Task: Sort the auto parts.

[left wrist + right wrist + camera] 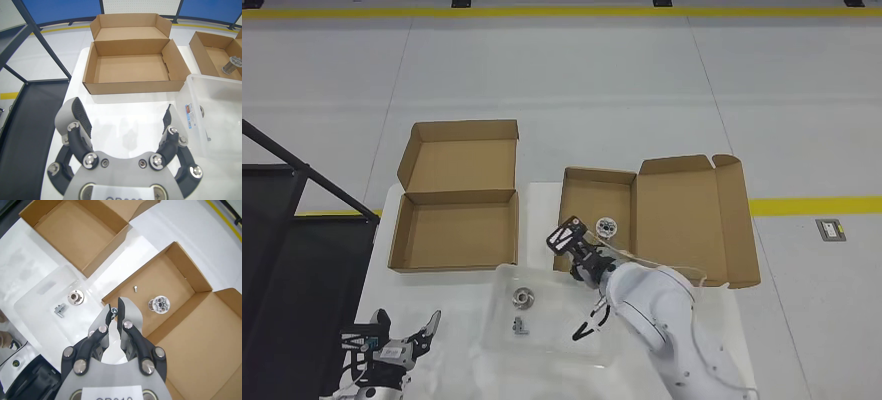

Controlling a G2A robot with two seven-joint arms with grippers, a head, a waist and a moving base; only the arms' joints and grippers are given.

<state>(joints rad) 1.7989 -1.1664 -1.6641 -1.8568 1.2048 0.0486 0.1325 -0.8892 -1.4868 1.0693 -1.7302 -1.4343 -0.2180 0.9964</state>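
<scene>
My right hand (pixel 115 307) is clenched on a small screw (pixel 114 310), held above the near wall of the right box (pixel 170 275). That box already contains a toothed pulley (pixel 159 304) and a second screw (pixel 135 289). Left in the clear bin (pixel 37 321): a flange (pixel 75 297) and a bracket (pixel 60 310). My left hand (pixel 122 103) hangs released over the counter (pixel 113 113), before the left box (pixel 132 66). Judgement: about half sorted.

One overhead, two wrist cameras.
Top looks down on the surface (pixel 542 215); wrists peer closely forward; all share the clear bin (pixel 547 342).
</scene>
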